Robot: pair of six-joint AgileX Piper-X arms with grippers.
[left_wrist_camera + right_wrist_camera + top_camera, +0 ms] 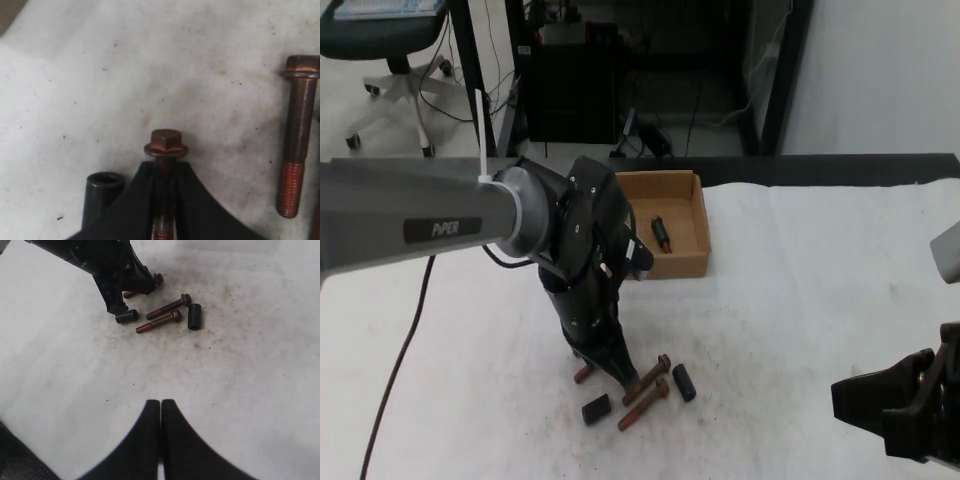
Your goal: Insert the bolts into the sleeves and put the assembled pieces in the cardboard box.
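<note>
My left gripper (165, 169) is down at the white bench cover, shut on the shank of a rusty bolt (166, 143) whose hex head pokes out past the fingertips. In the high view the left gripper (610, 370) stands over that bolt (583, 374). Beside it lie two more bolts (648, 377) (643, 403) and three black sleeves (596, 409) (684, 382). One sleeve (102, 192) sits right beside a left finger. The cardboard box (695, 225) at the back holds one dark assembled piece (662, 232). My right gripper (160, 407) hovers shut and empty, well clear of the parts.
The right arm (895, 405) hangs at the near right corner. Bare white cover (820, 280) spreads between the parts and the right arm. A cable (405, 340) runs over the left side. Behind the bench are a dark frame and an office chair (395, 60).
</note>
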